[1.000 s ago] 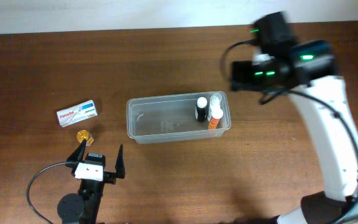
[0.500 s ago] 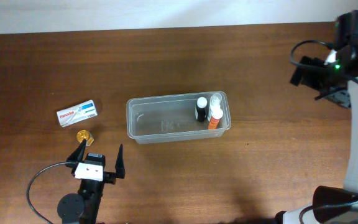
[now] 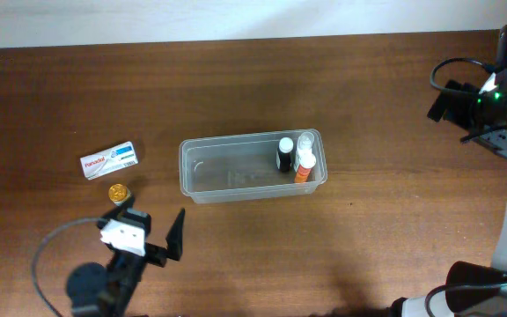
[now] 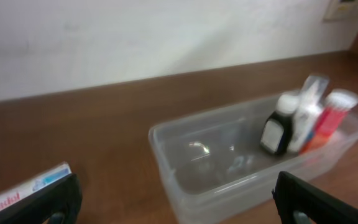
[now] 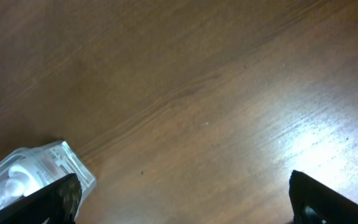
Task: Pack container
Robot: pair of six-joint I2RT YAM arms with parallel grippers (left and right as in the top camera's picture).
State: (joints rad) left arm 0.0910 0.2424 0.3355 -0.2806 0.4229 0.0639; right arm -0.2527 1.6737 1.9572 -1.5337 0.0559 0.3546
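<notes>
The clear plastic container (image 3: 227, 180) lies at mid-table. At its right end stand a black bottle (image 3: 284, 156), a white bottle (image 3: 306, 142) and an orange bottle (image 3: 304, 166). The left wrist view shows the container (image 4: 185, 186) close ahead with the black bottle (image 4: 277, 130) inside. My left gripper (image 3: 150, 227) is open and empty, in front of the container's left end. My right gripper (image 3: 447, 101) is open and empty at the far right, well away from the container. A corner of the container (image 5: 55, 163) shows at the lower left of the right wrist view.
A white medicine box (image 3: 109, 159) lies left of the container, also in the left wrist view (image 4: 27, 190). A small gold round thing (image 3: 118, 190) lies just ahead of my left gripper. A light wall runs along the table's far edge.
My right arm has swung from above the container's right end out to the far right. My left gripper has shifted and turned a little to the right.
</notes>
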